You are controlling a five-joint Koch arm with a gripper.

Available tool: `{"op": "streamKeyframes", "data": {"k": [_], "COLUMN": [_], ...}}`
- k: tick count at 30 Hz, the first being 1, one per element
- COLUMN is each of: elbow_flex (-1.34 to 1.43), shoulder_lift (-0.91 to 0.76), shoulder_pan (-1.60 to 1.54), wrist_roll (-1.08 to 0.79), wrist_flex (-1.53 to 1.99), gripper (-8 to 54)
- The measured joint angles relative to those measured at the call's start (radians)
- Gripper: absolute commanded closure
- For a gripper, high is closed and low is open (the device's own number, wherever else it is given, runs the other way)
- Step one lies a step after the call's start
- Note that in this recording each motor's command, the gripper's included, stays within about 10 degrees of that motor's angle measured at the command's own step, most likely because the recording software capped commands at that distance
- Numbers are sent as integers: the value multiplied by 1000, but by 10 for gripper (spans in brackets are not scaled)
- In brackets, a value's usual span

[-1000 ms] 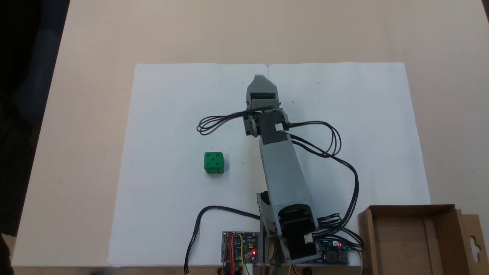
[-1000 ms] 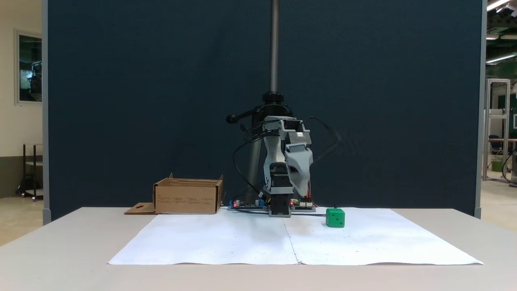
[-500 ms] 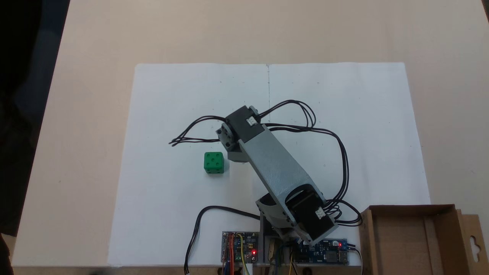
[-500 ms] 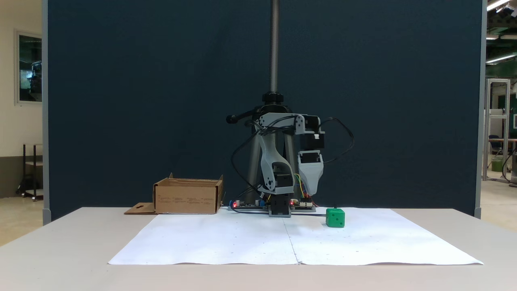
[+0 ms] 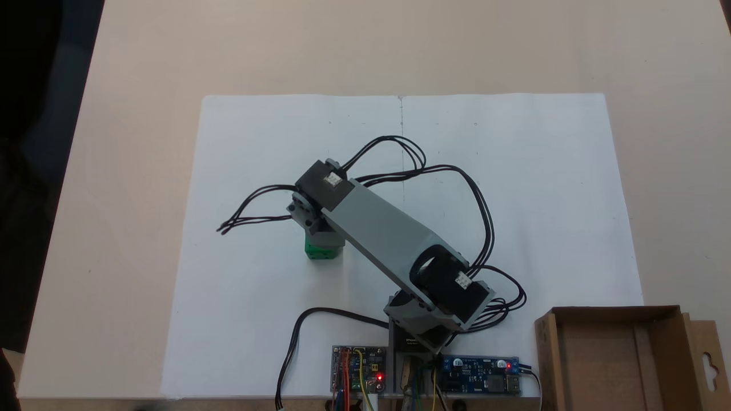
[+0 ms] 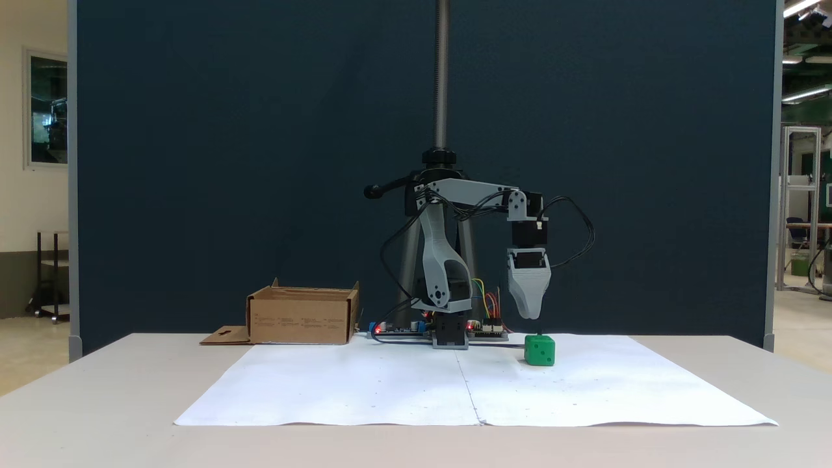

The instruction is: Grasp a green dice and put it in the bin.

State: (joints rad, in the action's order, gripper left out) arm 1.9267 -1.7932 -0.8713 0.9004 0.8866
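Green dice (image 6: 539,350): rigid, light, smooth plastic cube, presumably; best pinched across opposite flat faces. Gripper (image 6: 532,316) poised directly above; jaw state indiscernible.

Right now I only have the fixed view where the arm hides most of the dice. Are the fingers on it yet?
Observer: No. In a fixed view the fingers hang above the dice, with a clear gap between.
Operator: Open or shut?
Observer: Cannot tell. They line up one behind the other, so a single tip points down.
Operator: Dice sitting flat?
Observer: Yes, flat on the paper, not tilted.
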Motion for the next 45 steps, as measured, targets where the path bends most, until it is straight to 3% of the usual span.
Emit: {"op": "streamKeyframes", "data": {"k": [12,28,35,45], "elbow_flex": [0,192,206,206], "shoulder_lift": [48,-232,-224,-35], "shoulder_pan": [-17,-35,-72,-167], "wrist_roll": [75,75,98,166], "wrist_flex": [-41,-52,-91,-201], "gripper": [47,47,47,46]}}
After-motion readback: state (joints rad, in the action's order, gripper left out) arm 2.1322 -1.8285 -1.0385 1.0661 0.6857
